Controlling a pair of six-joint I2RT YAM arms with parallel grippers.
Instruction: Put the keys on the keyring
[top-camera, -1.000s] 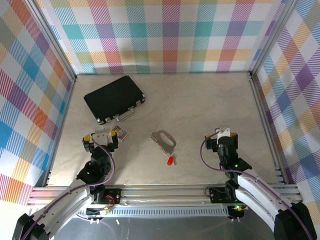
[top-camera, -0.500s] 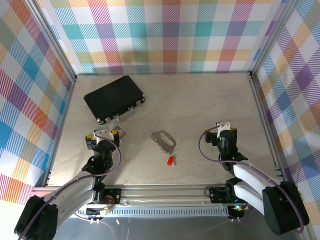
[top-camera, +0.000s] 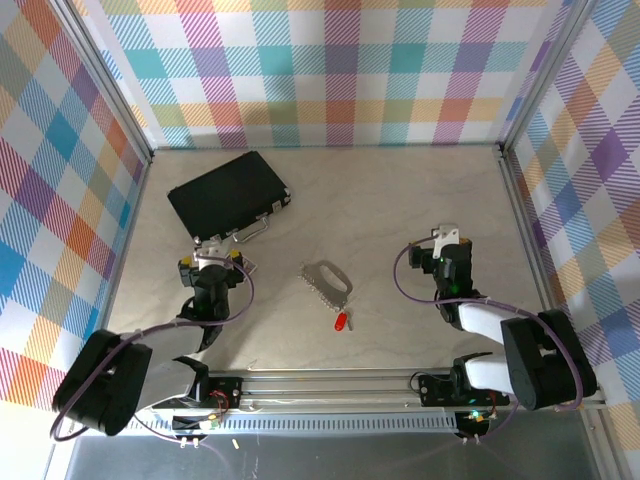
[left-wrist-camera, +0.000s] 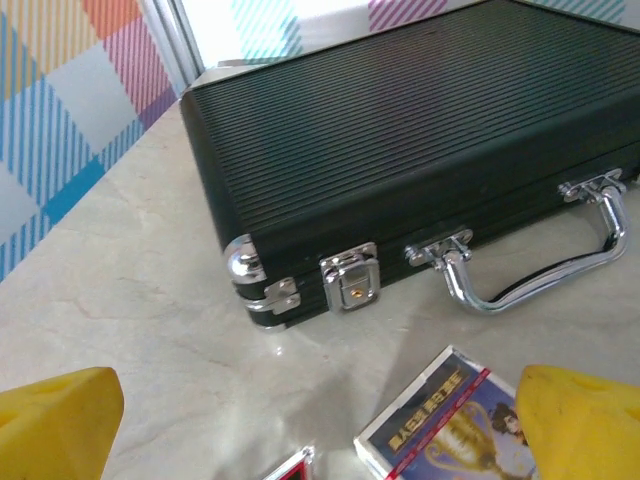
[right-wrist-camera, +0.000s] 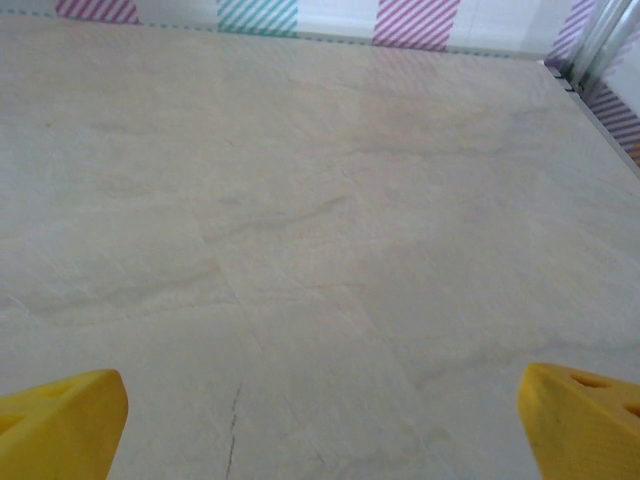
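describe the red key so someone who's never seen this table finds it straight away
Start at the black case at the far left, then move toward the middle to the silvery keyring with its pale chain. Just on its near side lies the key: tiny, with a bright red head, unlike the all-metal loop.

Black case (top-camera: 228, 198) blocks far-left part of table (top-camera: 400, 190), metal handle (left-wrist-camera: 540, 270) facing left gripper (top-camera: 209, 262). Card pack (left-wrist-camera: 440, 425) lies flat just ahead of that gripper's spread fingers. Bare marble ahead of right gripper (top-camera: 446, 243), fingers wide apart. Mid-table: keyring (top-camera: 326, 280) and red key (top-camera: 341, 321), open tabletop all round them. Plaid walls (top-camera: 340, 70) close left, far and right sides.
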